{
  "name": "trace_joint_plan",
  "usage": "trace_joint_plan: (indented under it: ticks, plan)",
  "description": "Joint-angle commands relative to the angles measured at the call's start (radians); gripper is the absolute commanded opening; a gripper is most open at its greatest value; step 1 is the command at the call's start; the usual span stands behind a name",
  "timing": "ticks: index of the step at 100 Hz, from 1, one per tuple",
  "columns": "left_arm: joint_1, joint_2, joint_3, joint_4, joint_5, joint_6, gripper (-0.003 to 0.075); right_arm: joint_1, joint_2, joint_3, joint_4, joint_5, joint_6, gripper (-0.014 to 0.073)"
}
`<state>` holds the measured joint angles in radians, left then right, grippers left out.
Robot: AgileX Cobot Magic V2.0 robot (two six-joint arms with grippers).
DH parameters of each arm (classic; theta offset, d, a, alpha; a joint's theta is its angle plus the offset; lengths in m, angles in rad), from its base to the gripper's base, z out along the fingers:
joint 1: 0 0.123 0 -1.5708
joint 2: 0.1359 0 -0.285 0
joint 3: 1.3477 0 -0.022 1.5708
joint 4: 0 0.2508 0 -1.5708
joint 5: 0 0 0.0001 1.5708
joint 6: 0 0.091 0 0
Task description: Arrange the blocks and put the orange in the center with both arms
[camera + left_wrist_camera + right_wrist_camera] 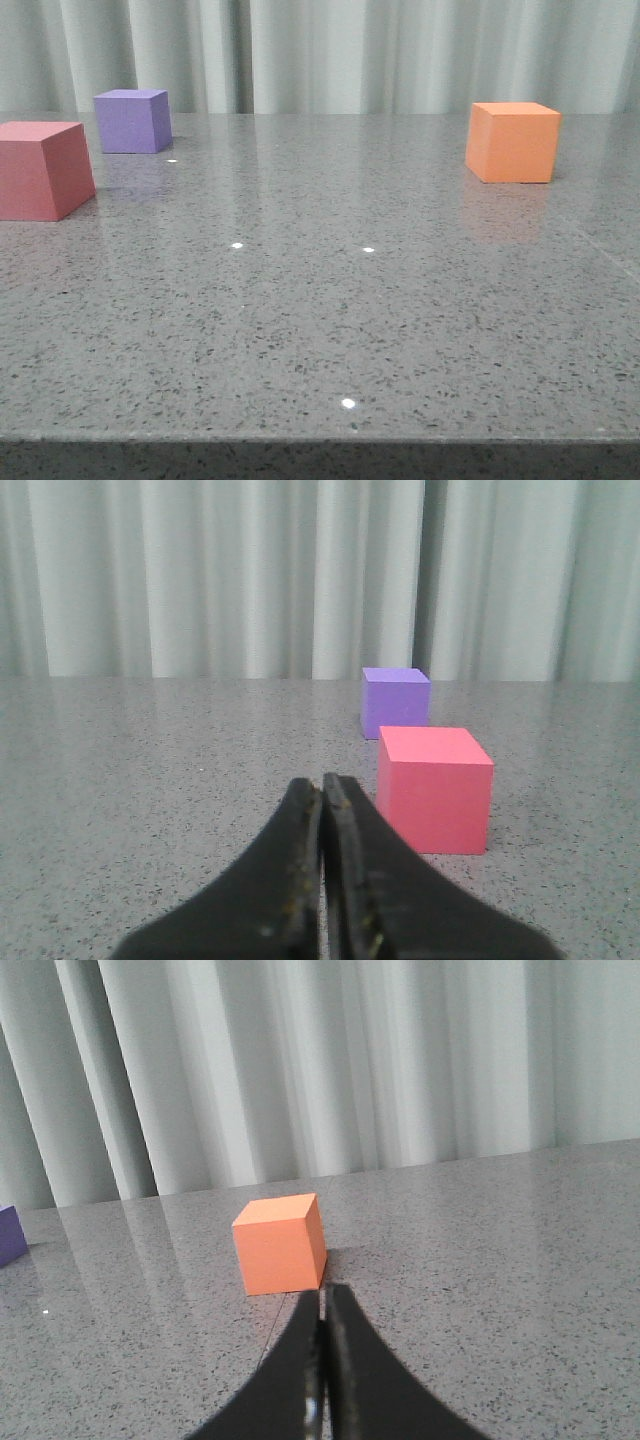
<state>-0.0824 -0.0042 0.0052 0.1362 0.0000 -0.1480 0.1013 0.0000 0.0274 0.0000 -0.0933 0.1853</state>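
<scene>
In the front view the pinkish-red cube (40, 170) sits at the left edge, the purple cube (132, 121) behind it, and the orange cube (512, 142) at the far right. No gripper shows in the front view. My left gripper (322, 783) is shut and empty, its tips just short of and beside the pinkish-red cube (434, 788); the purple cube (395, 701) stands beyond. My right gripper (326, 1292) is shut and empty, its tips just in front of the orange cube (280, 1243).
All cubes rest on a grey speckled stone table (330, 300) whose front edge runs along the bottom of the front view. A pale pleated curtain (330, 50) hangs behind the table. The purple cube's corner shows in the right wrist view (8, 1235).
</scene>
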Motion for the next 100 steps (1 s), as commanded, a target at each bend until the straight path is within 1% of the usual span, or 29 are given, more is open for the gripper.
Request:
trace_joint_plan:
  ticks: [1,31,44,59,71,100]
  plan:
    - [0.003,-0.034,0.045,-0.008,-0.080,-0.009,-0.0020,-0.005,0.010,-0.011,0.000,-0.086,-0.009,-0.0068]
    - [0.003,-0.034,0.045,-0.008,-0.080,-0.009,-0.0020,-0.005,0.010,-0.018,0.000,-0.086,-0.009,-0.0068]
    - [0.003,-0.034,0.045,-0.008,-0.080,-0.009,-0.0020,-0.005,0.014,-0.076,0.000,-0.036,-0.009,-0.0068]
    - [0.003,-0.034,0.045,-0.008,-0.080,-0.009,-0.0020,-0.005,0.067,-0.215,0.000,0.129,-0.009,-0.0068]
    - [0.003,-0.034,0.045,-0.008,-0.080,-0.009,-0.0020,-0.005,0.160,-0.350,0.000,0.262,-0.009,-0.0068]
    - [0.003,-0.034,0.045,-0.008,-0.080,-0.009,-0.0020,-0.005,0.489,-0.702,0.000,0.620,-0.009,-0.0068]
